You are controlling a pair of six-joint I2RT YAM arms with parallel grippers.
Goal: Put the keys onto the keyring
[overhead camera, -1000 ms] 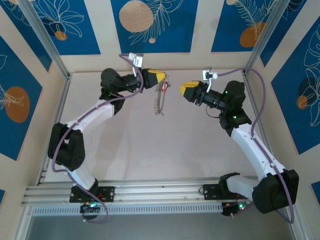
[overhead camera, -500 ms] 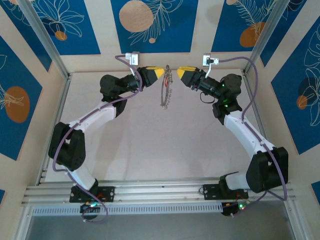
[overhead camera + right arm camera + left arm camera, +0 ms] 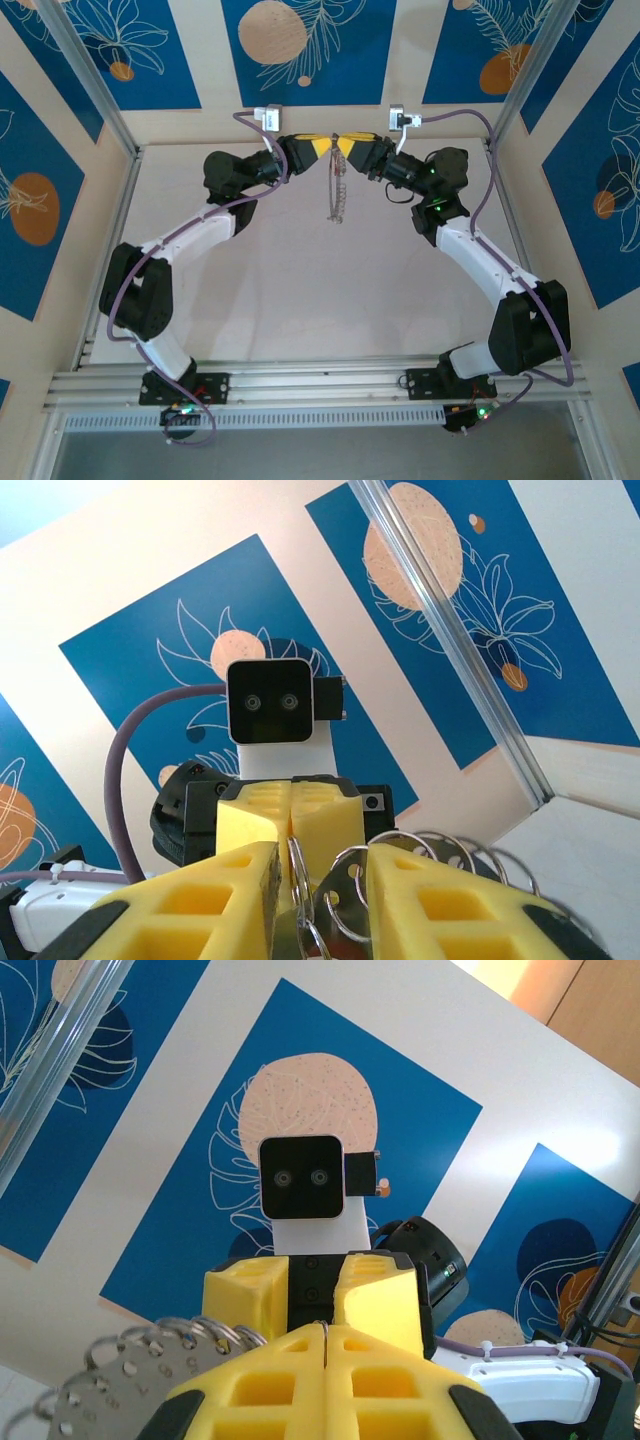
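Left gripper (image 3: 325,1352): pressed fully together, its two yellow pads meeting along a thin seam. It pinches the top of the keyring (image 3: 338,192) high above the middle of the table's (image 3: 300,290) back edge.
Why held so: lifting the loop off the table probably lets it hang straight, with one end fixed so the other arm can work on it.
Right gripper (image 3: 320,895): fingers a narrow gap apart, nose to nose with the left one above the same stretch of the table's back edge. Silvery rings sit in the gap; whether the pads press on them cannot be told.
Why placed so: approaching head-on likely puts its fingertips right at the pinched spot, where the metal swings least.
Keyring: hangs from the point where the two grippers meet, down toward the table a little in from its back edge. Whether its lower end touches the table cannot be told. Close up it reads as overlapping wire rings, with a perforated metal piece beside them.
Key: where it sits cannot be told; it may be among the rings at the fingertips, but that is a guess.
Step in hand: probably taking hold at the rings for threading.
Risk: a loose pinch could let the loop slip to the table.
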